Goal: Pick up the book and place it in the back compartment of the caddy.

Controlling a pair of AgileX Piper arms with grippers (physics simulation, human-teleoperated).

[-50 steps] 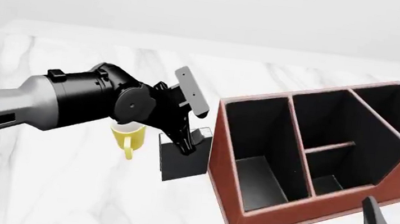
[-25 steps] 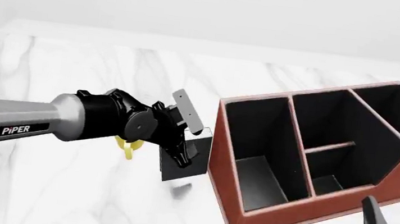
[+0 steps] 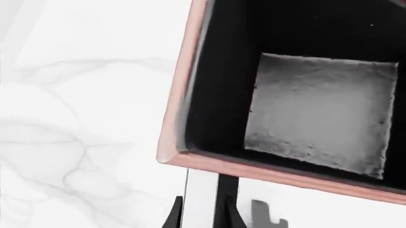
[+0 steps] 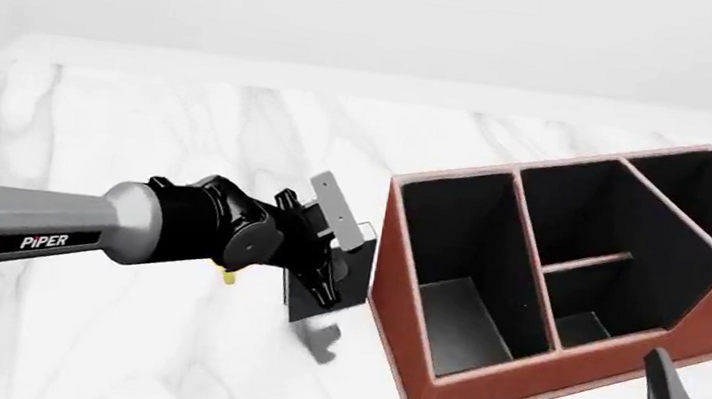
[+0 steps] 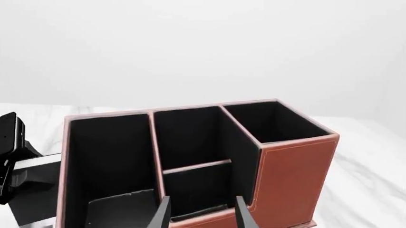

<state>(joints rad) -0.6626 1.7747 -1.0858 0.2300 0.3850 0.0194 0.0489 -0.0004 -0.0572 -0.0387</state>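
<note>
The black book (image 4: 321, 306) stands just left of the red-brown caddy (image 4: 496, 387), with a shadow on the table under it. My left gripper (image 4: 323, 278) is shut on its top; in the left wrist view the fingertips (image 3: 175, 214) clamp the white page edges (image 3: 203, 199). The right wrist view shows the book (image 5: 35, 199) beside the caddy's wall (image 5: 288, 175). The front compartment (image 4: 581, 324) is the small cell between the short divider and the low wall, and it holds nothing (image 5: 193, 190). My right gripper (image 4: 710, 396) is open, low at the front right, close to the caddy's low wall.
The yellow mug (image 4: 228, 276) is almost hidden behind my left arm, left of the book. The caddy also has a long narrow cell (image 4: 449, 270) nearest the book and a tall cell (image 4: 705, 204) at the far right. White marble table (image 4: 135, 134) stretches to the left and back.
My left arm has swung lower and nearer, covering most of the mug. The gripper stays on the book, and a shadow has appeared on the table under the book.
</note>
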